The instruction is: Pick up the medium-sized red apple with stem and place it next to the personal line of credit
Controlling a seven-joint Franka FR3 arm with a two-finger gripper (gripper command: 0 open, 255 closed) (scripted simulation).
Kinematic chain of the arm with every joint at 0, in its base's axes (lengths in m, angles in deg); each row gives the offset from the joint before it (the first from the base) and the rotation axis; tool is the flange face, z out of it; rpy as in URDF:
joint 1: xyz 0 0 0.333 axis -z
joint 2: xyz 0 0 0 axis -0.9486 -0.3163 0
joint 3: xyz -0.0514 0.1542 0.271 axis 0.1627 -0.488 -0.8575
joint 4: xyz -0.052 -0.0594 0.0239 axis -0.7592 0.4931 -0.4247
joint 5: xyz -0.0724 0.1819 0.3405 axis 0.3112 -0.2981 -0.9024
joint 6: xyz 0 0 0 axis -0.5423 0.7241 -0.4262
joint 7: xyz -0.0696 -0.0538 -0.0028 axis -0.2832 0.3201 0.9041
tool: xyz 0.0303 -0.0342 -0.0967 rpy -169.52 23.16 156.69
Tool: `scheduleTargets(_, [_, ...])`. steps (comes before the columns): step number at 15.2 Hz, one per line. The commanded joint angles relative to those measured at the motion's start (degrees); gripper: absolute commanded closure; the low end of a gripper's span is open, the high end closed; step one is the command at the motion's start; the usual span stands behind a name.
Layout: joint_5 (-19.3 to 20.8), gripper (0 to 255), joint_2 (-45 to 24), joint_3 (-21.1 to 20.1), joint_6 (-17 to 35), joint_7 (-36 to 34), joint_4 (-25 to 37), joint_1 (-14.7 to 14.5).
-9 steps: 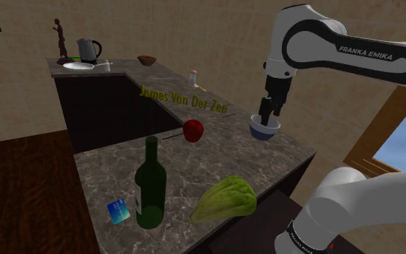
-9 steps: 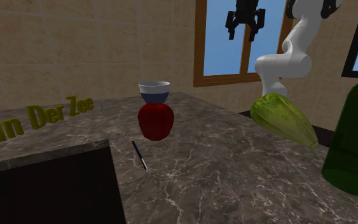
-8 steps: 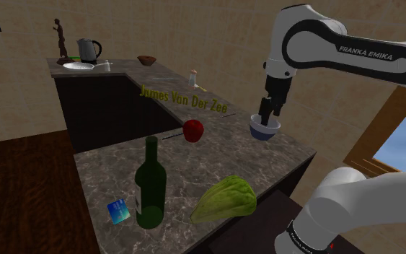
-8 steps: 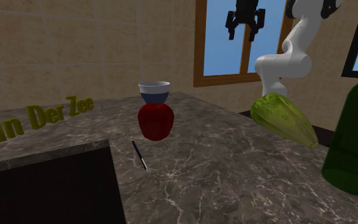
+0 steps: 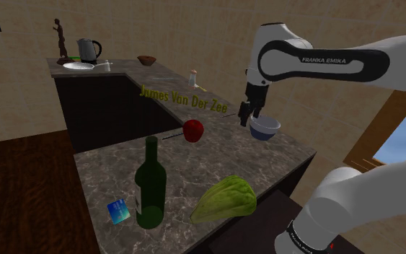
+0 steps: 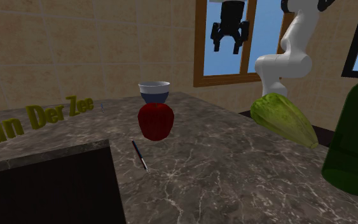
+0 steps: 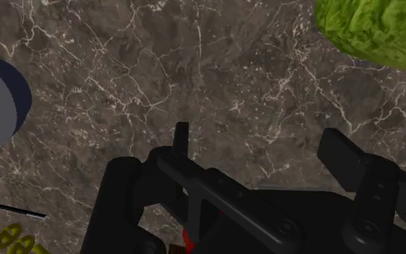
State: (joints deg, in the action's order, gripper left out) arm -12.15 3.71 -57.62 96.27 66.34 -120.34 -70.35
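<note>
my hand (image 5: 246, 115) hangs above the desk (image 5: 194, 162), fingers spread wide, gripping nothing. the apple (image 5: 193, 130) sits on the desk, lower than the hand and off to the shoulder view's left, not between the fingers. the bowl (image 5: 265, 128) is just beside the hand. the card (image 5: 119, 211) lies by the bottle (image 5: 150, 189), well apart from the apple.

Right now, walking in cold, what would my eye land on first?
Probably the red apple in the middle of the dark veined counter, with a bowl just behind it in the second exterior view. Next, the black gripper hanging open high above the counter, and the olive lettering spelling James Von Der Zee along the counter.
</note>
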Motion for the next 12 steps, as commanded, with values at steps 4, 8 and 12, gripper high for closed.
scheduleTargets(4, [-0.3, 0, -8.8, 0.6, 9.7, 0.3, 2.3, -0.1])
scheduleTargets(8, [-0.7, 0, -16.1, 1.0, 16.5, 0.6, 5.2, -0.2])
scheduleTargets(12, [-1.2, 0, -23.6, 1.2, 22.3, 1.2, 9.4, -0.2])
